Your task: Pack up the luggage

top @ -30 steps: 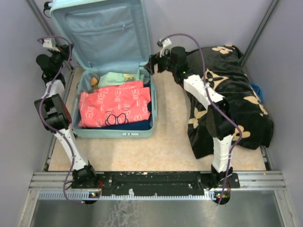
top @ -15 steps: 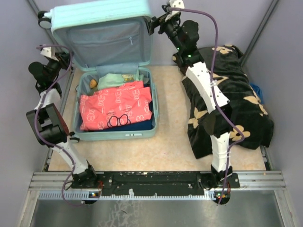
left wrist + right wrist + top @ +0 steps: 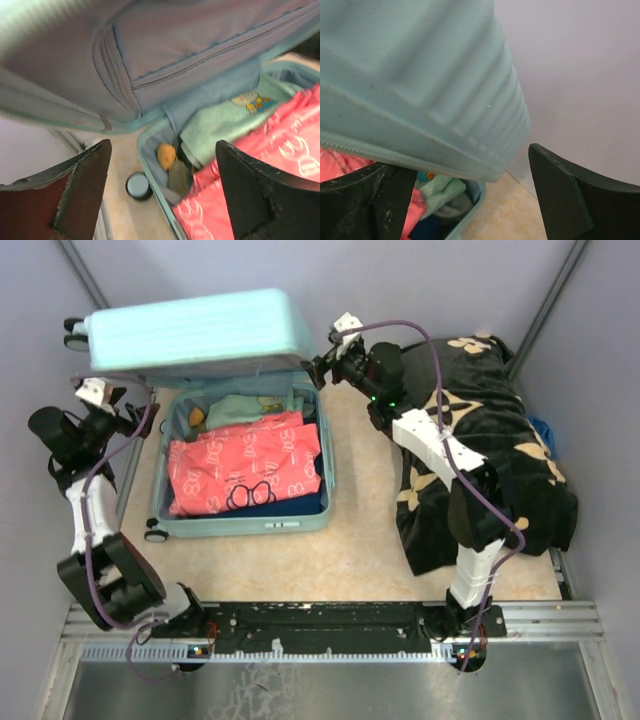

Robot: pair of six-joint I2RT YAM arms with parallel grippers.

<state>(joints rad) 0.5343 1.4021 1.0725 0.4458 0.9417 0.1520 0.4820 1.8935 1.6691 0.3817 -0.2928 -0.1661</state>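
The mint-blue luggage (image 3: 190, 335) lies open at the table's back left, its ribbed lid tipped forward over the base (image 3: 240, 523). In the base are a pink patterned garment (image 3: 245, 465) and a mint one (image 3: 240, 407). My left gripper (image 3: 128, 418) is open just left of the case, holding nothing. In the left wrist view the gripper (image 3: 165, 190) looks under the lid's lining (image 3: 200, 45) at the garments and a black wheel (image 3: 137, 185). My right gripper (image 3: 320, 370) is open at the lid's right corner. In the right wrist view the gripper (image 3: 470, 195) has the ribbed lid (image 3: 420, 75) hanging over it.
A black blanket with tan flowers (image 3: 500, 440) is heaped along the right side, under my right arm. A small orange thing (image 3: 166, 155) sits in the case's back left corner. Grey walls stand close behind and to both sides. A metal rail (image 3: 330, 620) runs along the near edge.
The lid has swung from upright down towards the base. My left gripper opened and pulled away towards the near edge. My right gripper went up behind the lid, then came down with it.
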